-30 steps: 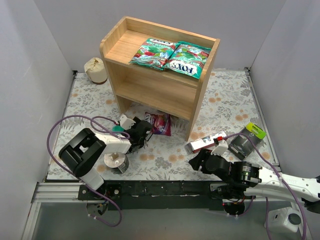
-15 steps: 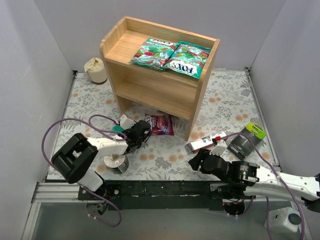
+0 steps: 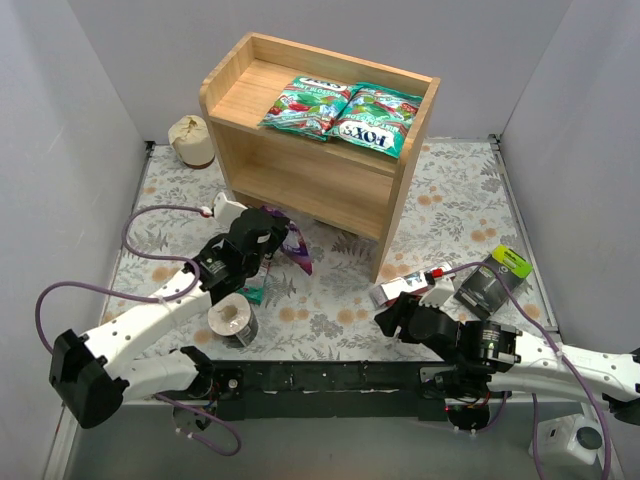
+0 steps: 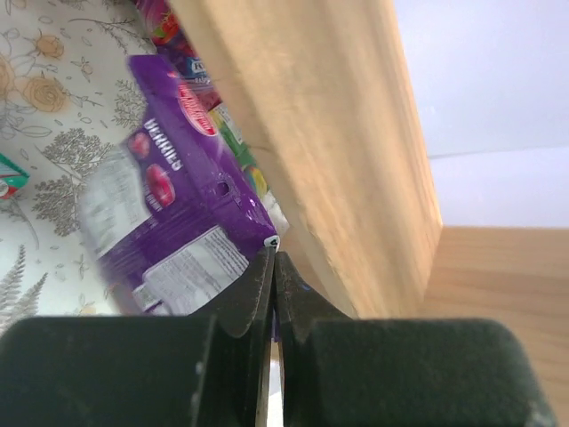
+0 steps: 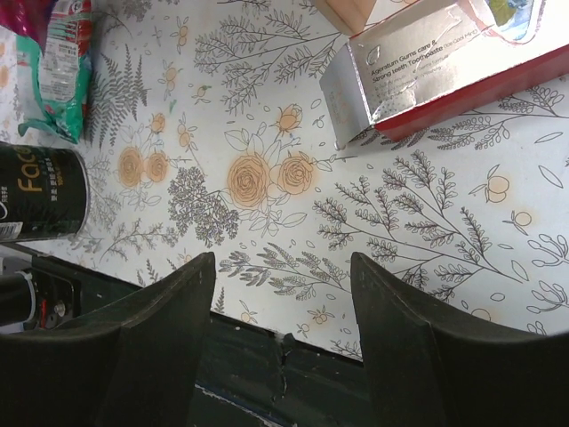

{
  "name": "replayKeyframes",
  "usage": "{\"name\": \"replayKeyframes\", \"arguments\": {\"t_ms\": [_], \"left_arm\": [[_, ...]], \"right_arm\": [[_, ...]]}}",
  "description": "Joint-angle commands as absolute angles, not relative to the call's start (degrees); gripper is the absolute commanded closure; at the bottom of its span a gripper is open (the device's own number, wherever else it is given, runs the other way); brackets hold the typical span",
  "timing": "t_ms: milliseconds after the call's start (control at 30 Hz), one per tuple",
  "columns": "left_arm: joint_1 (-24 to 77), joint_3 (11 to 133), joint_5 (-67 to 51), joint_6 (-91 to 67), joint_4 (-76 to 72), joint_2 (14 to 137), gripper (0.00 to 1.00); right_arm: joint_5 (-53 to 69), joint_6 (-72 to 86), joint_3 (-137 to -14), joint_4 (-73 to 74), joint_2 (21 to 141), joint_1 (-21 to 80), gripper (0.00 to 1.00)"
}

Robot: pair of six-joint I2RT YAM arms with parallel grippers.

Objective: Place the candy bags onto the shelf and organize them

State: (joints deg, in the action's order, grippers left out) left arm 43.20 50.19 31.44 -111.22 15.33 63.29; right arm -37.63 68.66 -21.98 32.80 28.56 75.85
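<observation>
Candy bag nearest my bases: one teal pouch (image 3: 252,293) lies flat on the floral table (image 3: 450,190), just beyond a black can (image 3: 232,320) that stands upright in front of the left arm.

Right pincer (image 3: 390,318): released, jaws spread wide, nothing between them. It hangs low over the table, just short of the red-and-white box (image 3: 410,287). The box lies flat with one end flap open. A black box with a lime-green end sits just beside it on the right.

Left pincer (image 3: 262,235): clenched on the purple candy bag (image 3: 290,240). The wrist view shows both fingers (image 4: 258,285) pinching one corner of the bag, which is raised off the table, printed back towards the camera. It hangs close to the left side panel of the shelf (image 3: 300,180), in front of the lower opening. I cannot tell whether bag and wood touch.

Top tier: two green-teal FOX'S bags (image 3: 308,103) (image 3: 378,118) lie flat, side by side and touching, towards the right.
</observation>
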Motion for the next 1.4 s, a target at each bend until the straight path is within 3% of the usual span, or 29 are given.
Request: {"name": "replayKeyframes", "arguments": {"t_ms": [0, 533, 700, 1033, 1367], "left_arm": [[42.9, 57.8, 27.5, -104.6, 27.7, 60.1, 1.0], [42.9, 68.2, 32.6, -96.6, 41.0, 53.3, 1.0], [42.9, 70.3, 36.0, -92.5, 39.8, 53.3, 1.0], [42.9, 85.8, 42.7, -82.8, 38.8, 54.8, 1.0], [42.9, 99.0, 42.5, -68.2, 26.6, 61.5, 1.0]], "right_arm": [[-40.5, 67.4, -25.0, 30.8, 28.0, 75.9, 0.3], [-41.4, 66.5, -25.8, 31.2, 27.4, 76.0, 0.3], [-41.8, 66.6, -25.9, 31.5, 27.3, 75.9, 0.3], [-42.8, 66.4, -26.0, 31.8, 27.0, 75.9, 0.3], [-43.0, 66.4, -25.7, 31.3, 27.2, 76.0, 0.3]]}}
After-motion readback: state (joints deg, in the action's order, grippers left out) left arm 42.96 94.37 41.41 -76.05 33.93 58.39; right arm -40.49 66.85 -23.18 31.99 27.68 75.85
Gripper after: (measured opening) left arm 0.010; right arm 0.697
